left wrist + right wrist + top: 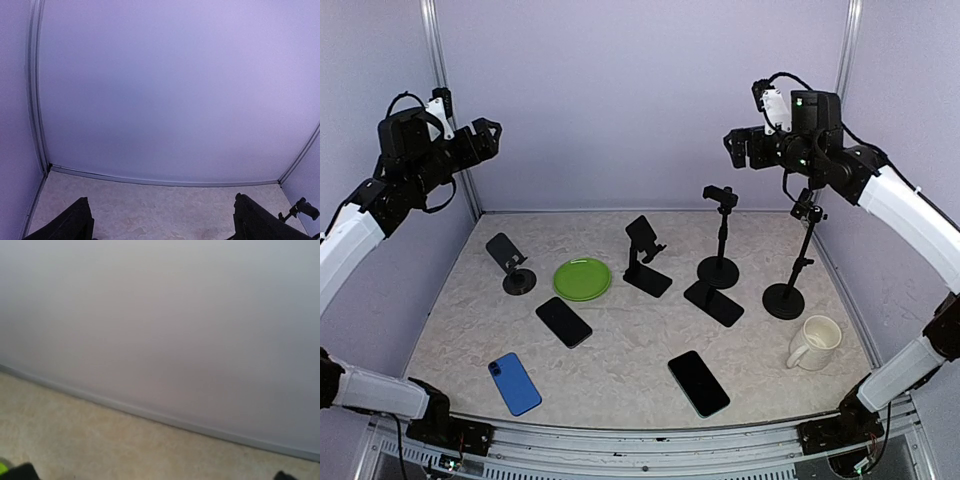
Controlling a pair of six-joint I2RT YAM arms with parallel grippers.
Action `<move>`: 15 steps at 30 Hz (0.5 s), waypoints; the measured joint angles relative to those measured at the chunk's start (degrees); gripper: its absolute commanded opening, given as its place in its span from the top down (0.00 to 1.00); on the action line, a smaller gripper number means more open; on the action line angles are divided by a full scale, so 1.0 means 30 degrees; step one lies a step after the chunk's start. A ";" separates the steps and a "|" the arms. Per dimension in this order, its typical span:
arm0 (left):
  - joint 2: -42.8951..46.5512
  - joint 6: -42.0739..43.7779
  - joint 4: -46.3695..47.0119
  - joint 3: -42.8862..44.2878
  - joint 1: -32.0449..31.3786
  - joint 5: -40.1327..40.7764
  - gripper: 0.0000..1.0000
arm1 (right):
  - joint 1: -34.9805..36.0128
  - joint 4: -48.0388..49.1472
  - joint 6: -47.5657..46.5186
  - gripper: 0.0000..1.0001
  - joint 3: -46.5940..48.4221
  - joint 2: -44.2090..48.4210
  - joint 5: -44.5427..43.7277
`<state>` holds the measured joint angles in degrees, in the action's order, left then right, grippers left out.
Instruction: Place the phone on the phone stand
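Note:
A blue phone (514,383) lies flat at the front left of the table, a black phone (563,321) behind it and another black phone (698,383) front centre. Phone stands at the back: a small round-based one (510,262), a folding one (646,256) and a tall clamp stand (720,235). My left gripper (490,135) (162,225) hangs high at the left, open and empty, facing the back wall. High at the right, my right gripper (735,145) (152,475) is open and empty too; only its fingertips (20,472) show in its wrist view.
A green plate (582,279) sits between the left stands. A flat black slab (713,302) lies by the clamp stand's base. A second tall stand (798,260) rises at the right, its top (302,209) showing in the left wrist view. A white mug (815,342) stands front right.

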<state>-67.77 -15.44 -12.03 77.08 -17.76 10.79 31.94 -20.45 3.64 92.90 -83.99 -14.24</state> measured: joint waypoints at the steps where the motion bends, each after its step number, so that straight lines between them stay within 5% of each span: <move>1: -0.0029 0.0007 -0.0138 0.0000 -0.0408 -0.0007 0.02 | 0.0044 0.0051 -0.0007 0.00 -0.0277 0.0066 0.0102; 7: -0.1064 -0.0452 -0.2076 0.0474 -0.2965 0.0066 0.01 | 0.0131 0.0765 -0.0852 0.02 -0.3592 0.1377 0.3213; 15: -0.1661 -0.1661 -0.4838 0.0488 -0.6251 0.1537 0.01 | 0.2492 0.0488 -0.1566 0.09 -0.4175 0.1472 0.5166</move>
<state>-72.75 -20.43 -26.55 78.54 -36.51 15.40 39.42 -18.98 -1.06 80.38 -79.57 1.26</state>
